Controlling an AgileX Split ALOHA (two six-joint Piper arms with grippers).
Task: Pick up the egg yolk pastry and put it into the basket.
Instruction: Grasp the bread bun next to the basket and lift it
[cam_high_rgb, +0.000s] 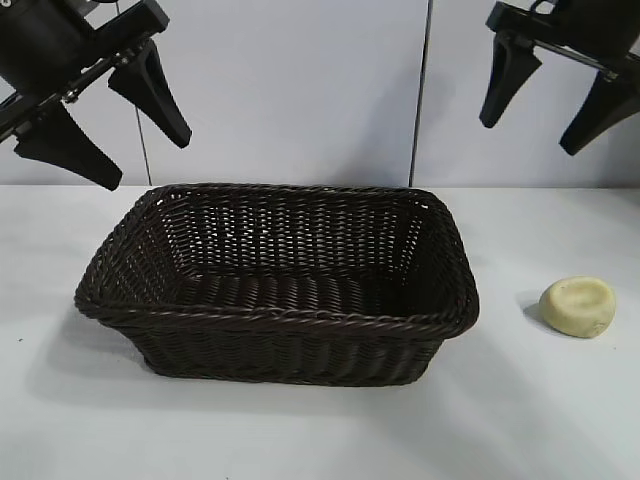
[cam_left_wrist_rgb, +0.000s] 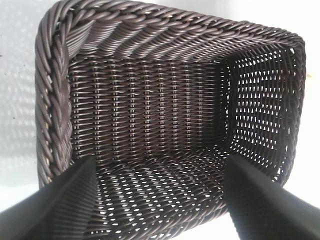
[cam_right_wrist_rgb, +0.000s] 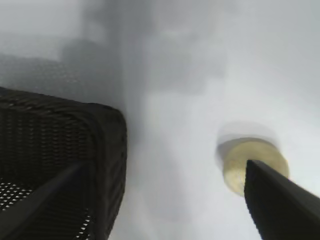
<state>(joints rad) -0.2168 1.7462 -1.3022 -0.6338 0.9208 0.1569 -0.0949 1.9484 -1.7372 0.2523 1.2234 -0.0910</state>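
Right gripper (cam_high_rgb: 548, 102) hangs high at the upper right of the exterior view, fingers spread wide, nothing between them, well above the tabletop (cam_high_rgb: 300, 430). Right wrist view: gripper (cam_right_wrist_rgb: 165, 200) looks down at bare tabletop (cam_right_wrist_rgb: 200, 75) between basket and pastry; one finger (cam_right_wrist_rgb: 280, 200) overlaps the pastry (cam_right_wrist_rgb: 240, 167) edge in the picture, the other finger sits over the basket (cam_right_wrist_rgb: 60, 130) corner; the exterior view shows the gripper is up in the air, not touching either. Pastry (cam_high_rgb: 579, 306), pale yellow, round, dimpled top, lies flat on the tabletop to the right of the basket, near it but apart, roughly under the right gripper. Left gripper (cam_high_rgb: 132, 132) at upper left of the exterior view, also high, fingers spread, holding nothing, above the basket's left end. Left wrist view: gripper (cam_left_wrist_rgb: 160, 200) points down into the basket (cam_left_wrist_rgb: 150, 125), both fingers framing the woven floor, no contact seen. Basket (cam_high_rgb: 280, 320), dark brown wicker, rectangular, sloping sides, braided rim, sits mid-tabletop, upright, nothing inside. White wall (cam_high_rgb: 300, 90) with a vertical seam behind.
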